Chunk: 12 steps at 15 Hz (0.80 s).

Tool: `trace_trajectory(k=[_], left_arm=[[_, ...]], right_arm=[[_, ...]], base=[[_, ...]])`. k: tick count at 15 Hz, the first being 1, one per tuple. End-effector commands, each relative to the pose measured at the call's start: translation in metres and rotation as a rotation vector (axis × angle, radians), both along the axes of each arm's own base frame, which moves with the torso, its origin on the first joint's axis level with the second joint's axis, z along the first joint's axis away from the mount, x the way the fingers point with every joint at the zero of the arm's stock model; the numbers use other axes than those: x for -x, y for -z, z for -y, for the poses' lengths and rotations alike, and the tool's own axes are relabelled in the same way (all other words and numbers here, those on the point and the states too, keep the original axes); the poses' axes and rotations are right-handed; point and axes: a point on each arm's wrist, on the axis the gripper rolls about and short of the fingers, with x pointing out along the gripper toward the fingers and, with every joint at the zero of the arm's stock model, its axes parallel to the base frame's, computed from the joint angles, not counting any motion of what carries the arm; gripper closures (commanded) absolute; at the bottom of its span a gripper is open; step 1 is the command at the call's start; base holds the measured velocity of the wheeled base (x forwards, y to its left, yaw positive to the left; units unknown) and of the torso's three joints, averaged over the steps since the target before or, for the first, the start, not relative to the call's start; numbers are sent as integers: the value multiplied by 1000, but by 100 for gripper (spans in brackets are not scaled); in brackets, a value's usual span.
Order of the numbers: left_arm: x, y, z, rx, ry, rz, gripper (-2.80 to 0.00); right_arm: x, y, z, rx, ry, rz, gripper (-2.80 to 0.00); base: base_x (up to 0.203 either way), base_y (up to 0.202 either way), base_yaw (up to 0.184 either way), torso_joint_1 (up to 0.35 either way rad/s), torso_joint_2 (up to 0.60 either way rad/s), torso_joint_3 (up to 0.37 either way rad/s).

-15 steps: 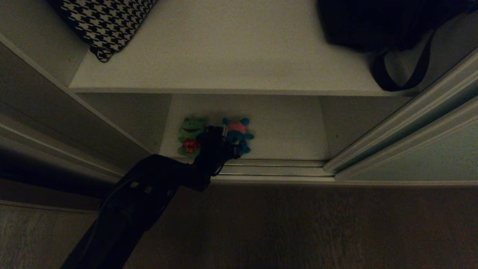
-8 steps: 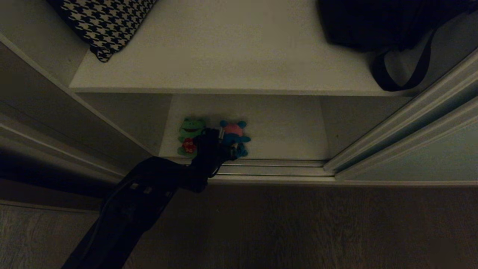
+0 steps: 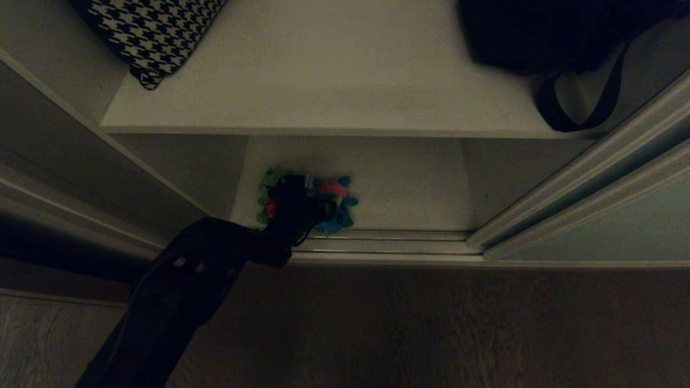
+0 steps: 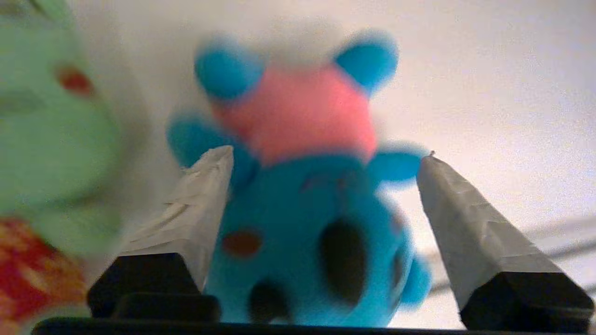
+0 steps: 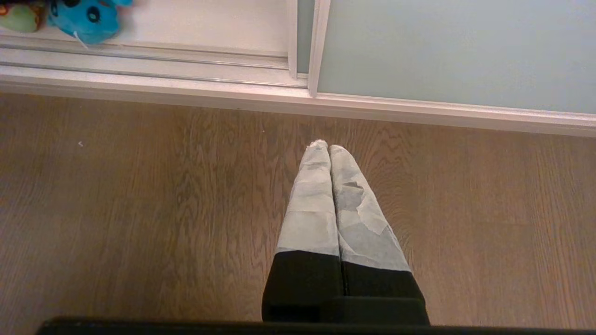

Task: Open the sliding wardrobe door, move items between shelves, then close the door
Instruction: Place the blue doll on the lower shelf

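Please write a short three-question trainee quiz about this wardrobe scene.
1. True or false: the left gripper is clamped tight on the blue plush.
2. Which toy lies beside the blue plush: A) green frog B) yellow duck?
3. What rests on the upper shelf at its left end?

Key: 1. False: its fingers stand apart around the toy. 2. A. 3. The houndstooth cushion. The right gripper is shut above the wooden floor.

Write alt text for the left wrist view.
The left gripper is open, one finger on each side of a blue plush toy with a pink belly, lying on a white shelf. A green frog plush with a red belly lies beside it.
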Motion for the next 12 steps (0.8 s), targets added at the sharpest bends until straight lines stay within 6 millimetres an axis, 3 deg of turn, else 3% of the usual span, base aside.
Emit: trace_trajectory(k=[1,3,6,10,11,12], left_arm=[[4,-33,-2,29,-2,56,-280],[8,-47,-3,32,-20,47,-280],[21,-42,0,3,-84,-25,-280],[65,-59,-6,-23,-98,-126,-280],[81,-67,-10,-31,-103,-150,0],[95,-76,-14,-35,-109,-165,0]], right_arm=[[0,0,0,0,0,1,0],[0,0,0,0,-1,0,0],[0,0,0,0,-1,0,0],[0,0,0,0,0,1,0],[0,0,0,0,0,-1,0],[0,0,0,0,0,0,0]], base=[[0,0,0,0,0,0],[0,0,0,0,0,0],[0,0,0,0,0,0],[0,0,0,0,0,0],[0,0,0,0,0,0],[0,0,0,0,0,0]])
